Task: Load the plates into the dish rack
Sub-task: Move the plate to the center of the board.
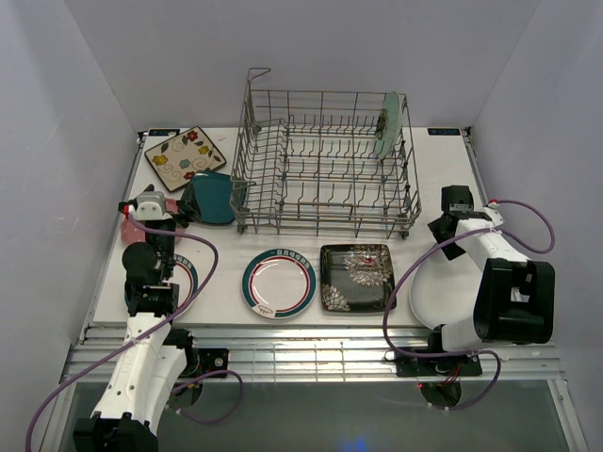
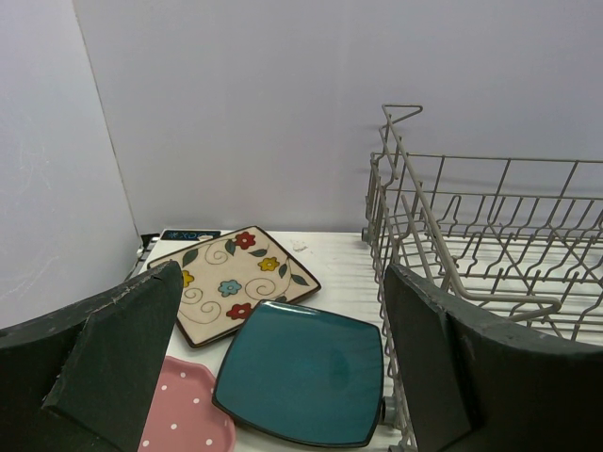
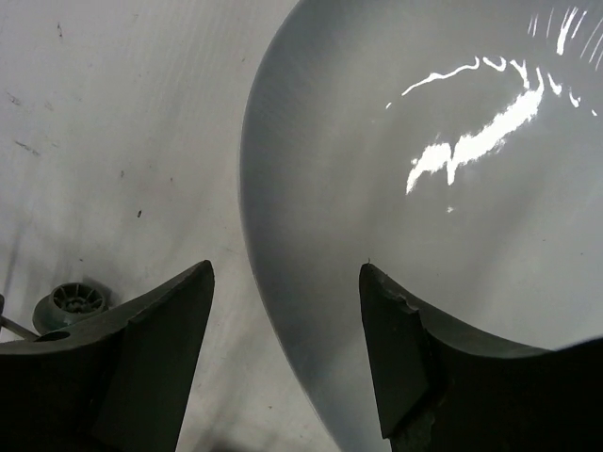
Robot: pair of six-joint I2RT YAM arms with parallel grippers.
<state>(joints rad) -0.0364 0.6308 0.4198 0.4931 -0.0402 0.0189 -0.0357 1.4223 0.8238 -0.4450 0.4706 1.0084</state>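
Note:
The grey wire dish rack (image 1: 325, 165) stands at the back of the table, with a mint round plate (image 1: 387, 125) upright at its right end. On the table lie a cream floral square plate (image 1: 184, 157), a teal square plate (image 1: 213, 199), a pink dotted plate (image 2: 184, 414), a green-rimmed round plate (image 1: 279, 283), a black floral square plate (image 1: 356, 276) and a plain white plate (image 1: 429, 299). My right gripper (image 3: 285, 266) is open astride the white plate's (image 3: 424, 188) rim, one finger over the table and one over the plate. My left gripper (image 2: 281, 266) stands wide open and holds nothing, high above the table.
A second green-rimmed plate (image 1: 186, 280) is mostly hidden under my left arm. The rack's wall (image 2: 415, 245) runs close to my left gripper's right finger. A small rack wheel (image 3: 71, 301) sits left of my right gripper. White walls enclose the table on three sides.

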